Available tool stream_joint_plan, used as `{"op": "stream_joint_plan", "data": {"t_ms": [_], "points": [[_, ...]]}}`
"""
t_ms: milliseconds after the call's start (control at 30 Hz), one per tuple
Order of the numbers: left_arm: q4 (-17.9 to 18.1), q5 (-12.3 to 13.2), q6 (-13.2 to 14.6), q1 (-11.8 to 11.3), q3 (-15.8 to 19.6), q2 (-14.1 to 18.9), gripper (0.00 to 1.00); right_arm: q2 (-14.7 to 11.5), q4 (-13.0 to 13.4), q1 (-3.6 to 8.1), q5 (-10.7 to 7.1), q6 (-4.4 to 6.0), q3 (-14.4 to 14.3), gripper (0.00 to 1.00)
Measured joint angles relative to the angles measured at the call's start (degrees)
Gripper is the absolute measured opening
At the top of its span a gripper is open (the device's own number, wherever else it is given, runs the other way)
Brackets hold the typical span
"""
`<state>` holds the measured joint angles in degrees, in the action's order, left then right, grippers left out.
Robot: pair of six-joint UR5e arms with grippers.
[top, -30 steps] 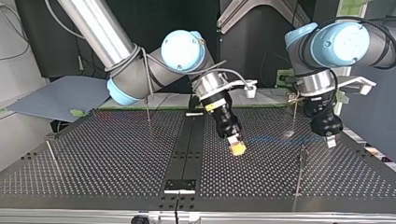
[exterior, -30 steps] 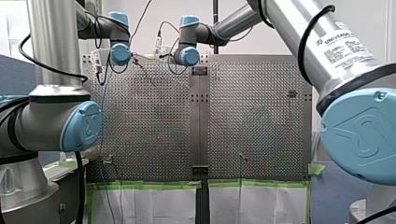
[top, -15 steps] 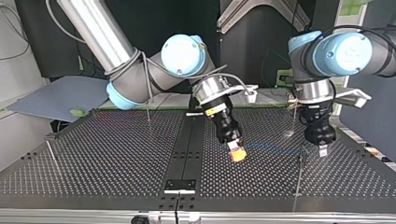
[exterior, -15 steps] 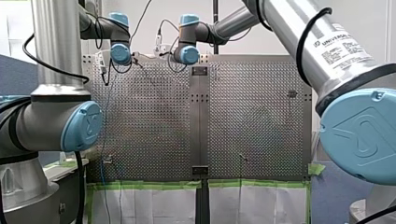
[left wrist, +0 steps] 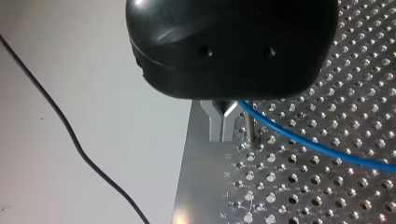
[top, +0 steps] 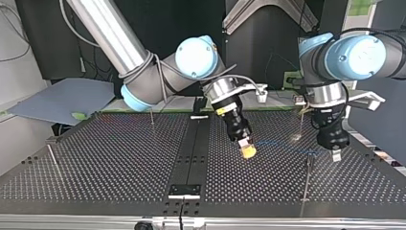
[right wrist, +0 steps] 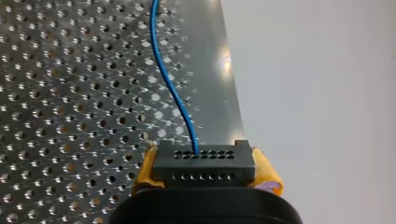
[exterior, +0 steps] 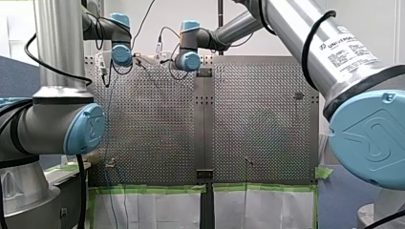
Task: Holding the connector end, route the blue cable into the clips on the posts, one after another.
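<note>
Reaching to the upper left of the front view, both arms are working over the far end of the desk point(exterior: 258, 119); in the top view, my right claw point(top: 247, 150), just right of centre, is holding the blue cable point(top: 275, 143) stretched toward my left claw point(top: 336, 154), which is hovering beside a post point(top: 309, 165) at lower right. In the left wrist view the cable is passing under that claw, and I cannot tell whether the claw is gripping it; in the right wrist view, yellow pads point(right wrist: 267, 176) are clamping the connector point(right wrist: 204, 163). I am judging the routing at this post to be the step in hand, and the next move is calling for lowering the taut cable onto it.
</note>
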<state>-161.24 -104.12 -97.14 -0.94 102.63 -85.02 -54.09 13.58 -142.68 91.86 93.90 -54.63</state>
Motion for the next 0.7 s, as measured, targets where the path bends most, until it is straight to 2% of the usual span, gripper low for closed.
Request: {"op": "stream_joint_plan", "data": {"t_ms": [367,700], "points": [[0.28,0.7,0.17,-1.2,0.0,-0.88,0.0,0.69,0.04,0.5,-0.05,0.29,0.0,0.0],[1.87,3.19,-0.91,-2.16,0.0,-1.32,0.0,1.01,0.04,1.02,-0.17,0.34,0.0,0.0]]}}
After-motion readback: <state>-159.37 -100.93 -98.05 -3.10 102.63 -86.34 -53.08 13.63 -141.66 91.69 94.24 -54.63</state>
